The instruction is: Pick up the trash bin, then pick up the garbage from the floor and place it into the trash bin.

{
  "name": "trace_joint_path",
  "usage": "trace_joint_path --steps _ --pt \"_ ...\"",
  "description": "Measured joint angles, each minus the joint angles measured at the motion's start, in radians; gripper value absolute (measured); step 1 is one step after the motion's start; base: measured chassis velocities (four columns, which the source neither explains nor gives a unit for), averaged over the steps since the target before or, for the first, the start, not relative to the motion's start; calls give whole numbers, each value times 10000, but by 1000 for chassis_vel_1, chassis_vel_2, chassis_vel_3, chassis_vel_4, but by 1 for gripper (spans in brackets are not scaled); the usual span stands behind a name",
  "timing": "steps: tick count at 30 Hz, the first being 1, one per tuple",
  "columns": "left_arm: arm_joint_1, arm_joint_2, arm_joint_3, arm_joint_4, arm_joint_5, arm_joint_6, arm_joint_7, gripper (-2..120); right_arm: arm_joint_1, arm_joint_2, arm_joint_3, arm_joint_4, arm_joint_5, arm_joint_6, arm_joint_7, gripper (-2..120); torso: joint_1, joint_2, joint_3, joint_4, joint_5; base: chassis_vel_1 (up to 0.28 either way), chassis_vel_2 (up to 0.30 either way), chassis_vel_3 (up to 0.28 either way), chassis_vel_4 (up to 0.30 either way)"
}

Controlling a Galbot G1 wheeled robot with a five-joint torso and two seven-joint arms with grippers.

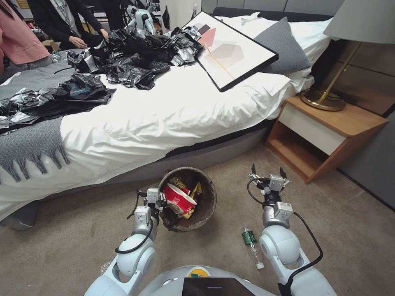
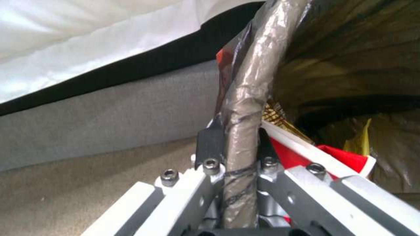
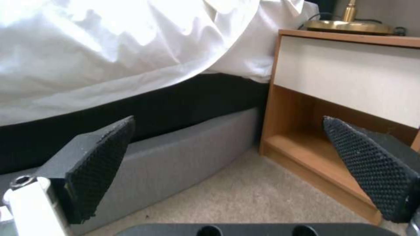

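Bag-lined trash bin (image 1: 205,205) holds red noodle cup (image 1: 177,199); bottle (image 1: 251,242) lies on carpet.

Beyond the left gripper (image 1: 161,202), the trash bin (image 1: 207,205) shows its white plastic nowhere: the dark bag covers it. Under the red-and-white noodle cup (image 1: 178,200) just past that gripper, the other wrappers are mostly buried. Ahead of the right gripper (image 1: 269,173), the bedside table (image 3: 350,82) is cut off at the picture's edge.

A white-sheeted bed (image 1: 173,107) stood ahead of the right gripper (image 1: 269,173), a wooden nightstand (image 1: 329,131) to its right, on beige carpet (image 1: 349,230).
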State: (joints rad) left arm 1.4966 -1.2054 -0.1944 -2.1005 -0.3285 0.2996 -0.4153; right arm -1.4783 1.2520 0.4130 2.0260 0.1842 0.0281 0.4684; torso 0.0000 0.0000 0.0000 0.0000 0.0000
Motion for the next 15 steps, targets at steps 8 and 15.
trace_joint_path --steps 8,15 --pt "-6 17 -2 -12 -4 6 1 0 -19 33 -20 17 -43 -9 0 100 0 0 0 0 -1 65 -47 -57 49" --pt "-5 17 3 -20 -5 11 2 0 -29 48 -31 17 -62 -18 1 100 0 0 0 0 0 47 -72 -59 57"
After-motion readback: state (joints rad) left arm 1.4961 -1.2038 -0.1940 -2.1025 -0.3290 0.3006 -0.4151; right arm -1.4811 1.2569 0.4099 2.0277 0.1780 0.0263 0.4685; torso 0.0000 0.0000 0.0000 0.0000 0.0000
